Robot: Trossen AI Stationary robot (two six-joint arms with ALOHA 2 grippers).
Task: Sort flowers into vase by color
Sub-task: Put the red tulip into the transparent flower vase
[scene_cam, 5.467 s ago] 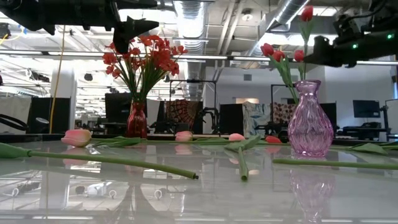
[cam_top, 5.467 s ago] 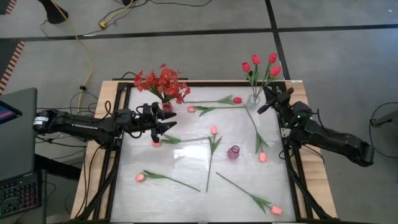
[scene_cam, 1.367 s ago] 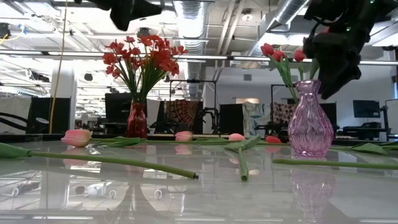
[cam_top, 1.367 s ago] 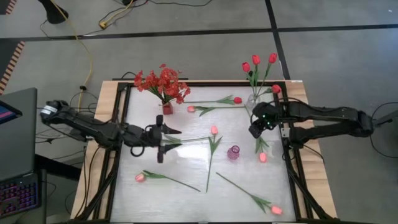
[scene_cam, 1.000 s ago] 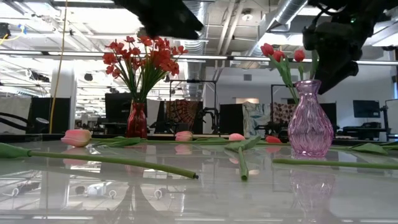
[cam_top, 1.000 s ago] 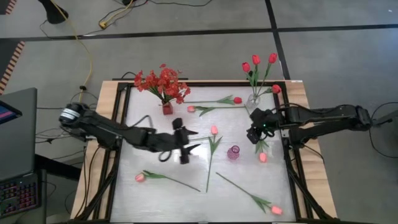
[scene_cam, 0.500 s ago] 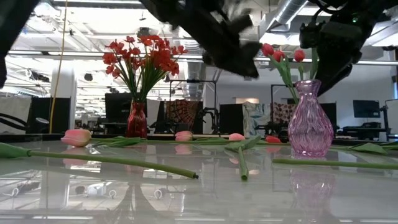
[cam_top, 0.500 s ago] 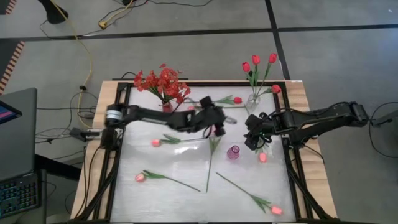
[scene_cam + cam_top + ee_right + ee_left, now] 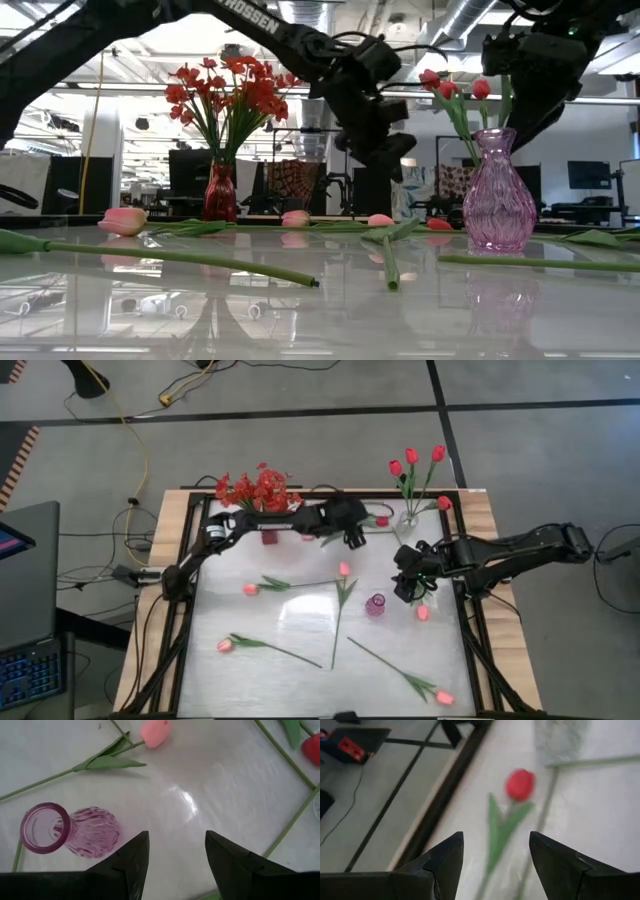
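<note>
left pincer (image 9: 495,855) moved to far edge | red tulip (image 9: 520,784) just ahead

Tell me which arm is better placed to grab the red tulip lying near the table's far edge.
Left. Its open gripper hovers right by that red tulip; the right gripper is over by the purple vase.

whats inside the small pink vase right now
Nothing: the right wrist view looks down the pink vase and its mouth shows no stems. The ribbed glass blurs the very bottom. The right end effector hovers open beside it.
</note>
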